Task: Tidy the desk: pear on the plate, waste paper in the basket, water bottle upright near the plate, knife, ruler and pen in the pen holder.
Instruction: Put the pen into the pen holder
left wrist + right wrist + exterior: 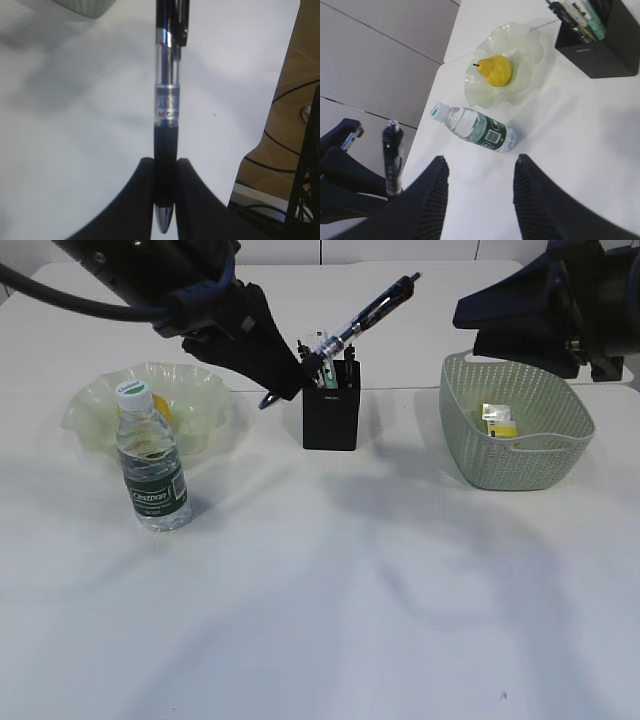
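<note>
Almost everything's sorted, looks like: pear (495,70) on the plate (205,390), water bottle (152,460) upright beside it, waste paper (500,422) in the basket (520,455), only the pen (365,320), pinched in the left hand (290,380), hanging tilted over the desk, right hand (480,192) spread and empty.

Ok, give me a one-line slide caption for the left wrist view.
Left gripper shut on the pen, held above the white desk.

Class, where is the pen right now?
The pen is gripped in the left claw, tilted in the air in front of the pen holder, mid-table in the exterior view.
</note>
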Available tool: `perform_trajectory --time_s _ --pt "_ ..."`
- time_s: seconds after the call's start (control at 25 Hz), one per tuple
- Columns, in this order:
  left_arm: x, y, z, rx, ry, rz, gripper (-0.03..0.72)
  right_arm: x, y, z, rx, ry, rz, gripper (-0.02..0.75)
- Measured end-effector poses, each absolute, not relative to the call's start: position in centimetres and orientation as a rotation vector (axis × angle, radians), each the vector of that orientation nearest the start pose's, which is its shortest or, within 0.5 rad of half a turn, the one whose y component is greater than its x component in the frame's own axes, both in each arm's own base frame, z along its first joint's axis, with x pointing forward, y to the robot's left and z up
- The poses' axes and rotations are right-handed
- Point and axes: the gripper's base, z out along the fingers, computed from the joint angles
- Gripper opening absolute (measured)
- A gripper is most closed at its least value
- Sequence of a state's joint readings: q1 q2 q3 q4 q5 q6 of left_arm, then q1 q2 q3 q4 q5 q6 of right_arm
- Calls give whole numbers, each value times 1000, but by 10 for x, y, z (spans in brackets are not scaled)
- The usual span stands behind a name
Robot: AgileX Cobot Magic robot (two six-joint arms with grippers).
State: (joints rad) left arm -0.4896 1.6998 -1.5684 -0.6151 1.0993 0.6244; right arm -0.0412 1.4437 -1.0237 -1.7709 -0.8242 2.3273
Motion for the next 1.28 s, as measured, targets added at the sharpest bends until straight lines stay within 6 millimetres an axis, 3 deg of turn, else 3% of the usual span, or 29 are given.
perform_trajectory --time_s 0.28,0.64,0.92,1.28 --pt "296 -229 336 1204 2273 -782 55 302 68 319 12 2068 1166 324" --pt "298 -231 338 1165 2251 -798 55 304 70 325 78 2007 1255 325" --pt "298 -232 339 1148 2244 -816 55 301 83 327 7 1994 1267 325" --pt "297 -235 342 1120 2232 -882 55 304 84 328 44 1958 1299 348"
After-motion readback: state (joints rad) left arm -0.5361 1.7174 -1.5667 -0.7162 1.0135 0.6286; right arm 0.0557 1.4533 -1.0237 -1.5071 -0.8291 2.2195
